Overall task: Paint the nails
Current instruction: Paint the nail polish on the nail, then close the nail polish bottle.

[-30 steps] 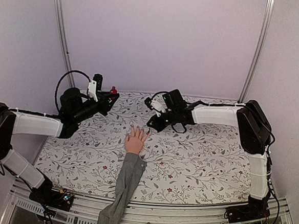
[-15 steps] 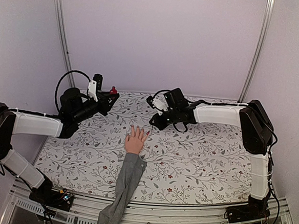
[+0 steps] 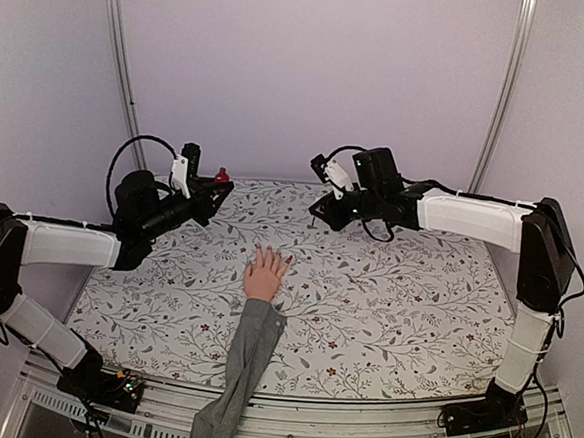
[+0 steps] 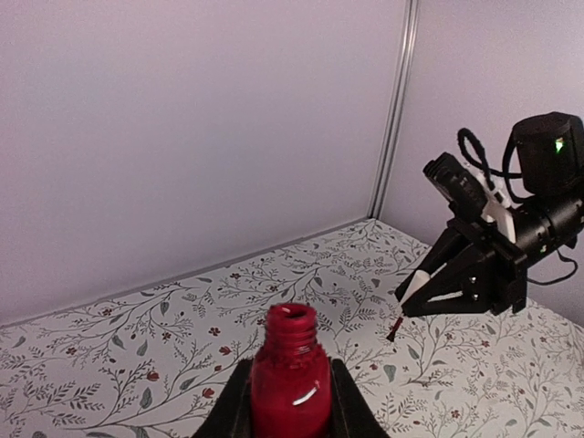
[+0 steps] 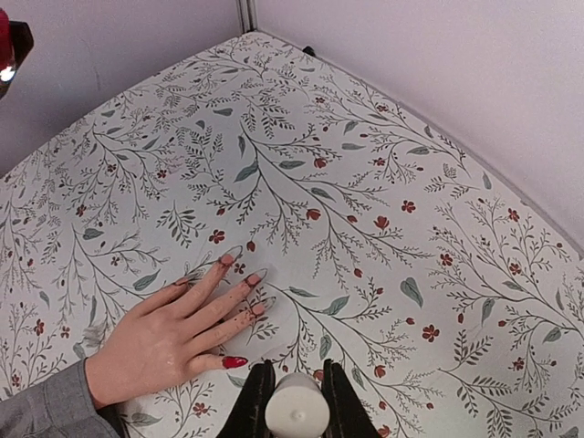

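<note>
The peach mannequin hand [image 3: 264, 274] with a grey sleeve [image 3: 242, 361] lies flat mid-table, fingers spread. In the right wrist view the hand [image 5: 164, 333] shows one nail [image 5: 234, 362] painted red; the other nails [image 5: 228, 259] look clear with red smears at their bases. My left gripper [image 3: 214, 186] is shut on the open red polish bottle [image 4: 290, 379] at the back left. My right gripper [image 3: 320, 213] is shut on the white brush cap [image 5: 297, 410], raised above the table behind the hand; its red-tipped brush [image 4: 394, 328] points down.
The floral tablecloth [image 3: 386, 306] covers the table. Purple walls close in the back and sides, with metal poles [image 3: 122, 67] at the back corners.
My right gripper has lifted away from the hand's fingertips and moved back and to the right with the brush. The left arm and the bottle have not moved.
</note>
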You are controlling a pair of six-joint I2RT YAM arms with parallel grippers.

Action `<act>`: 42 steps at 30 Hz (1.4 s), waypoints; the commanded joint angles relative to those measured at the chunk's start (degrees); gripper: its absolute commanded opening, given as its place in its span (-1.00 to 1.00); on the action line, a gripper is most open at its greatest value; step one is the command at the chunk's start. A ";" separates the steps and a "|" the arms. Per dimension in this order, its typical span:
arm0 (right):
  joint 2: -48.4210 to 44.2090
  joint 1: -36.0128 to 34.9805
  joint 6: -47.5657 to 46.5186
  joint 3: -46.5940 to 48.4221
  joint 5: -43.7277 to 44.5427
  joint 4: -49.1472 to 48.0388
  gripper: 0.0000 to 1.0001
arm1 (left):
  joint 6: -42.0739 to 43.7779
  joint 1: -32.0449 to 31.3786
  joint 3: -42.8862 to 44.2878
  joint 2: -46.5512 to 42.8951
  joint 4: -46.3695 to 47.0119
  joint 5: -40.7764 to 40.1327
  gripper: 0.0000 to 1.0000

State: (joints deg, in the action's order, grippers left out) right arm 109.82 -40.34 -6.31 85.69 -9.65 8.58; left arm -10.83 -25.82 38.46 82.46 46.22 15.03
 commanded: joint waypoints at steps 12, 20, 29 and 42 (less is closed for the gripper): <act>-17.24 0.48 -1.07 -6.57 -7.60 -1.34 -1.00 | 5.44 -5.82 0.21 -2.91 2.36 8.35 -1.00; -25.44 0.43 -3.24 -11.37 -15.61 -1.47 -1.00 | 7.71 -10.49 -0.40 -1.42 5.41 12.65 -1.00; -30.43 -1.05 -7.00 -10.88 -23.55 2.01 -1.00 | 10.68 -16.13 -3.04 0.16 12.01 16.84 -1.00; -31.78 -6.86 -13.12 -8.42 -31.22 6.60 -1.00 | 17.27 -21.91 -3.56 5.74 18.39 23.01 -1.00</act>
State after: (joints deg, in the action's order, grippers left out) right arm 79.81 -45.47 -16.71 74.94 -36.51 13.23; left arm 3.33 -46.00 33.95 87.07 61.91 35.33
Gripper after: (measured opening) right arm 0.123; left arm 0.199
